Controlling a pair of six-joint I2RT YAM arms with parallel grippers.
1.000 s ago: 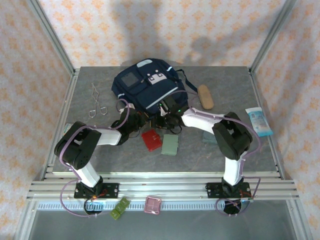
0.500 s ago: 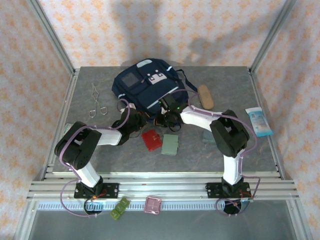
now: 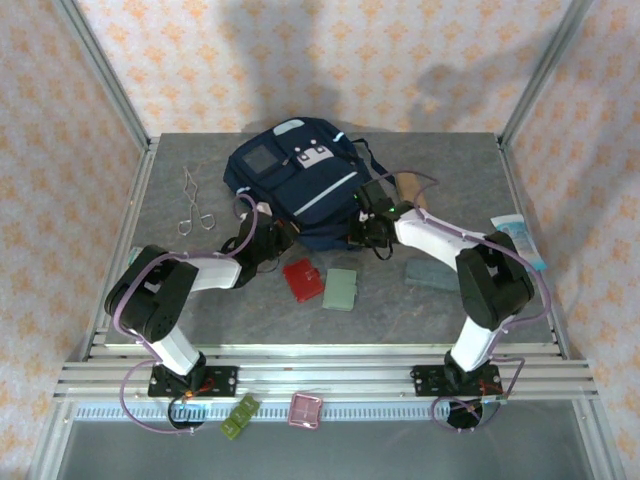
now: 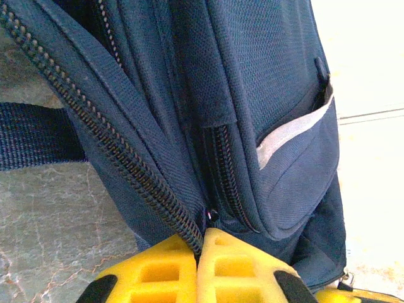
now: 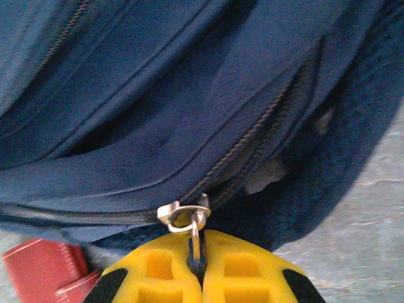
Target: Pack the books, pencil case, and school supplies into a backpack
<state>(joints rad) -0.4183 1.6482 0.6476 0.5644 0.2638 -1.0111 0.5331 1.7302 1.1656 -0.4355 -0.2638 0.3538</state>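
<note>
The navy backpack [image 3: 292,178] lies at the back middle of the table. My left gripper [image 3: 283,236] is at its near edge, shut on the fabric beside the zipper teeth [image 4: 120,158]. My right gripper [image 3: 365,222] is at the near right edge, shut on the metal zipper pull [image 5: 196,235] below the slider [image 5: 183,213]. The red book [image 3: 303,279] and green book [image 3: 341,289] lie in front of the backpack, and the grey slab [image 3: 432,273] lies to their right. The tan pencil case [image 3: 409,186] lies right of the backpack, partly behind a cable.
A metal scissor-like tool [image 3: 193,205] lies at the left. A light-blue packet [image 3: 520,240] sits near the right edge. Small green [image 3: 240,415] and pink [image 3: 305,410] items rest on the front rail. Frame posts stand at the corners.
The right arm has swung right, carrying its gripper along the backpack's near edge toward the pencil case. The left gripper has stayed at the edge.
</note>
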